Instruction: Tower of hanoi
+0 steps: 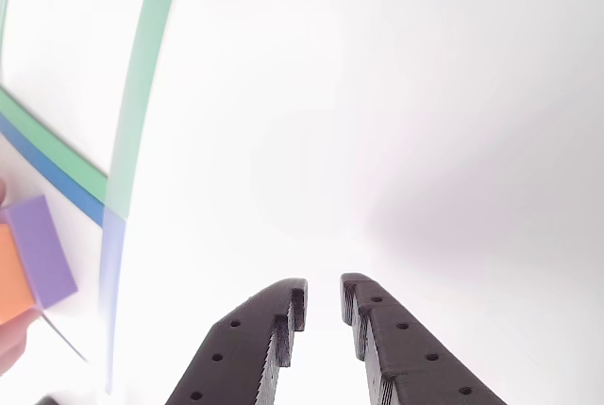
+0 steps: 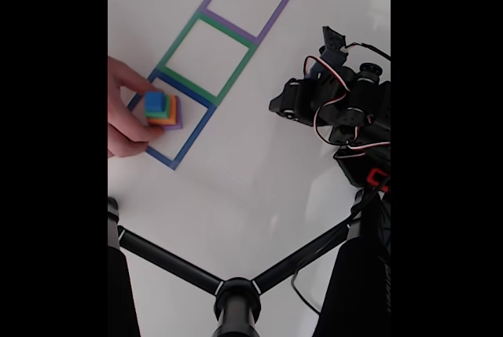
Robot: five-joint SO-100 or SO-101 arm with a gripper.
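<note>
A: Where is the stack of blocks (image 2: 163,109) right now?

B: In the fixed view it sits inside the blue square (image 2: 187,143), the nearest of three taped squares on the white surface (image 2: 259,164); the green square (image 2: 236,64) and the purple square (image 2: 271,12) run on beyond it. A person's hand (image 2: 126,117) is touching the stack from the left of that view.

A: And the end effector?

B: Its two dark fingers (image 1: 255,344) are a little apart, with only bare surface between them, so the end effector (image 1: 324,294) holds nothing.

A: Which way do the blocks lie from it?

B: In the other view the purple block (image 1: 42,249) and the orange block (image 1: 11,278) lie at the left edge, well to the left of the fingers and beyond the tape lines. I judge the arm (image 2: 338,109) must swing left towards the blue square before any grasp, and the hand is much nearer the stack than the end effector.
</note>
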